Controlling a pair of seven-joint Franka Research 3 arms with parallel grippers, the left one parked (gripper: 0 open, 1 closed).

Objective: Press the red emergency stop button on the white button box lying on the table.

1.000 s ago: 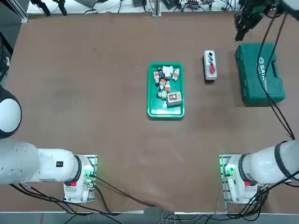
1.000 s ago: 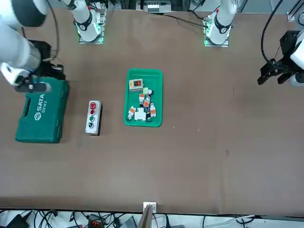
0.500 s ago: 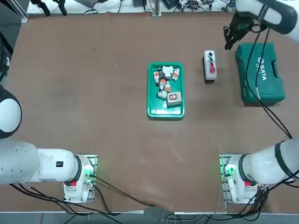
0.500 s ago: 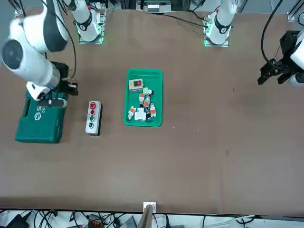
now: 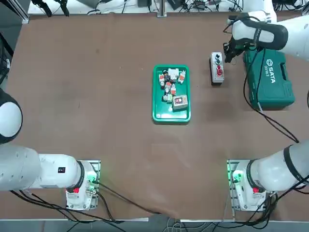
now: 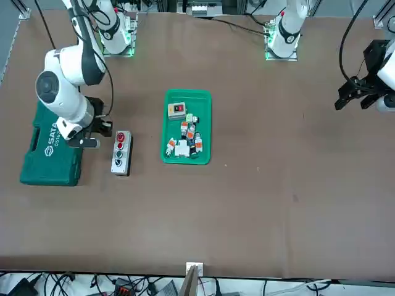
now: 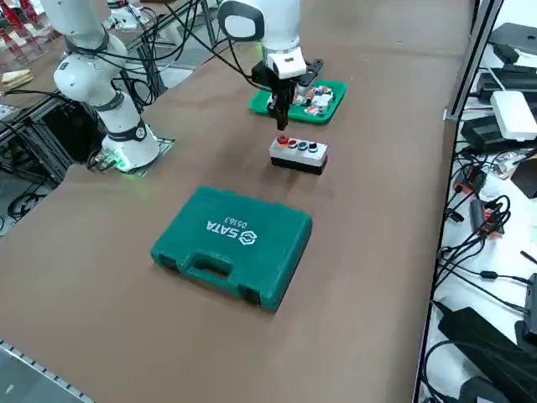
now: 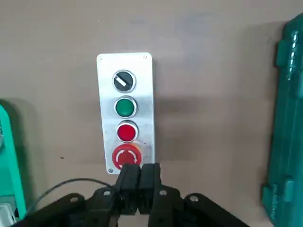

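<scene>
The white button box (image 5: 217,68) lies on the table (image 5: 96,106), between a green tray and a green case. Its row runs from a black knob through green to the red emergency stop button (image 5: 219,73) at the end nearer the robot. My right gripper (image 5: 226,54) hangs shut above the table, close beside the box, holding nothing. From the side, the gripper (image 7: 281,126) hovers just over the red button (image 7: 282,141). In the wrist view the shut fingertips (image 8: 140,174) sit right next to the red button (image 8: 125,156) on the box (image 8: 142,111).
A green tray (image 5: 158,92) of small parts sits left of the box in the top view. A green tool case (image 5: 268,75) lies to its right, under the arm's cable. The parked left arm's gripper (image 6: 355,95) hangs at the table's far side.
My right arm has come down from higher up to the button box, and the shut gripper now hangs close to it. The box has not moved.
</scene>
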